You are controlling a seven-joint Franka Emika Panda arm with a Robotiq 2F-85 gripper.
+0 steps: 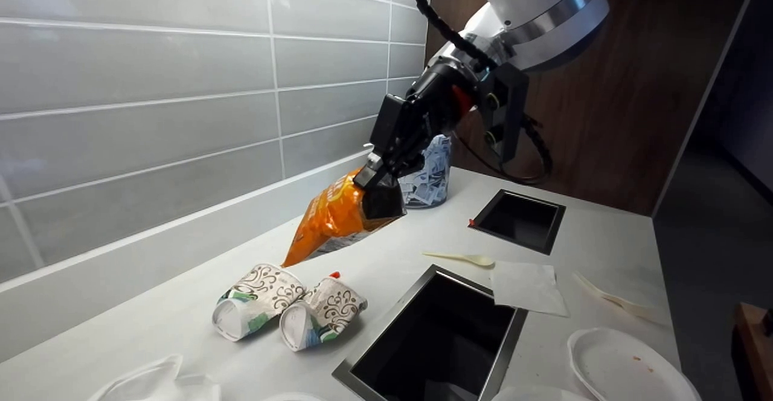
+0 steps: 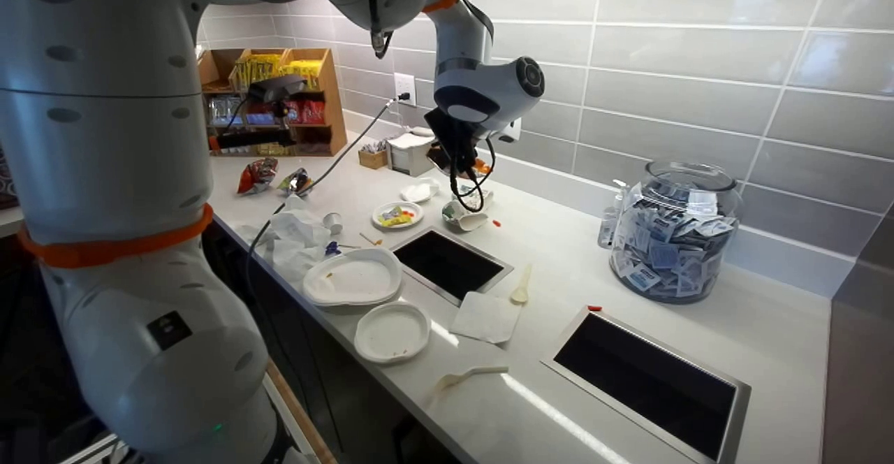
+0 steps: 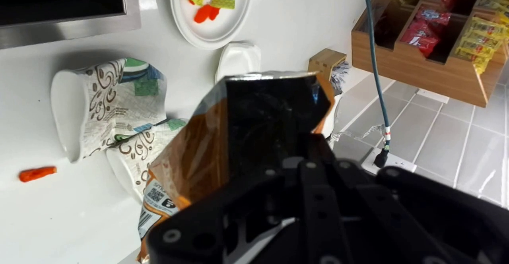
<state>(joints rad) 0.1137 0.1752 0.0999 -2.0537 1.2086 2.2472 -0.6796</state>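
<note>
Fingers (image 1: pixel 368 175) pinch the bag (image 1: pixel 332 212) by its rim; I judge it light, soft and slippery, best held there. Cups (image 1: pixel 269 287) lie below the fingers.

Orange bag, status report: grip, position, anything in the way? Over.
Pincer closed on the orange bag by its upper end. Bag slanted, tip down, above the counter. Two crumpled paper cups near that tip; contact unclear.

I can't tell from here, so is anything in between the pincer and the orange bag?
Nothing visible is: the pincer is closed on the edge of the orange bag. The crumpled cups lie lower down, not between them.
</note>
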